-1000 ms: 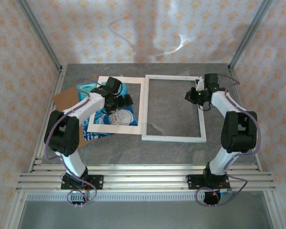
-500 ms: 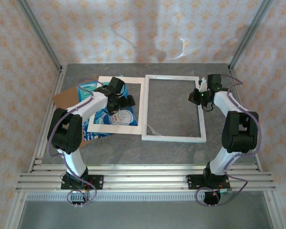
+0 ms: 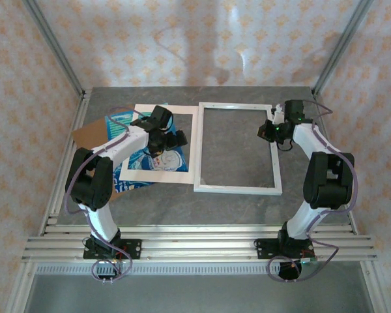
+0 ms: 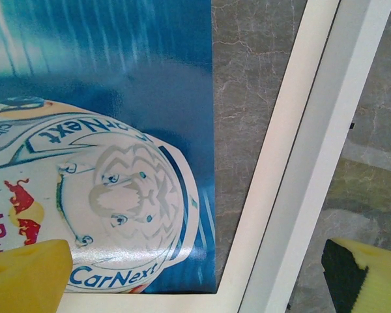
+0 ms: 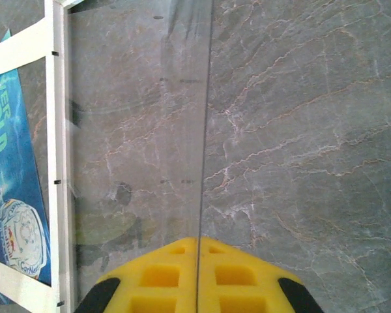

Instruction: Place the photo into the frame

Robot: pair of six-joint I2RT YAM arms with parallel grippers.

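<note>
Roughly, from the left: a brown backing board (image 3: 85, 138) lay at the left edge of the table (image 3: 234, 212). The photo (image 3: 169, 160) overlapped it, face up and skewed. Its left corners poked out past the cream mat (image 3: 158, 173) and its middle showed through the mat's opening. In the left wrist view the photo's right edge stopped short of the mat's inner border, with a strip of bare table between.

The left hand (image 4: 194, 277) hung over the photo's near-right corner, forearm reaching in across the mat, pads (image 4: 26, 277) spread wide open.

The mat's right border lay hard against the left side of the frame (image 3: 238, 189), which lay flat mid-table. Open table ran along the whole near side, with a narrower band at the far side.

The right hand (image 3: 267, 130) sat at the frame's right border, far half, elbow folded back. Its pads (image 5: 163, 277) were pressed together. A thin line ran on from their seam, with a glassy sheen to its left. Whether anything was pinched there, I could not tell.
</note>
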